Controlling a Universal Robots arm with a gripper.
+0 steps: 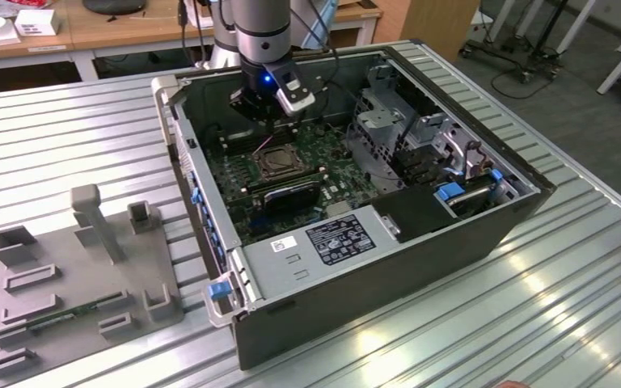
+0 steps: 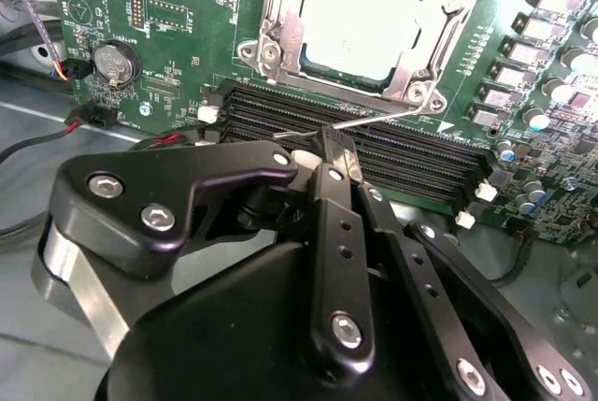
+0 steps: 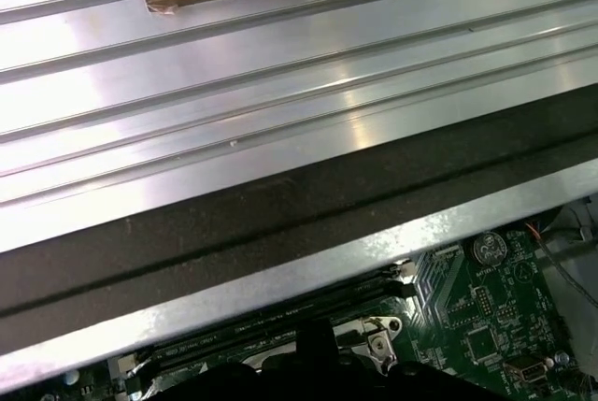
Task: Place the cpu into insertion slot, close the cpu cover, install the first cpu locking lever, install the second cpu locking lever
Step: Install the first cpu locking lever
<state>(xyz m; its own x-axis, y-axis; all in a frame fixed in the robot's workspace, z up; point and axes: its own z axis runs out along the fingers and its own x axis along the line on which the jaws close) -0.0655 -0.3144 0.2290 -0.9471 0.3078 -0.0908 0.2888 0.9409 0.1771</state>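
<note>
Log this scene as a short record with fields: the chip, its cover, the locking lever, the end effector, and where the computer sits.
cpu: pale silvery square chip, seated on the green motherboard
cover: thin silvery metal frame, lying down around the chip
lever: thin silvery wire rod, running between the frame and the black memory slots; cannot tell if it is latched
end effector: black, tip at the rod
setting: open black computer case on a ribbed metal table

The gripper [image 2: 332, 149] reached a thin metal lever [image 2: 392, 117] above black memory slots [image 2: 411, 165]; the cover [image 2: 283, 18] framed the chip [image 2: 369, 18].
</note>
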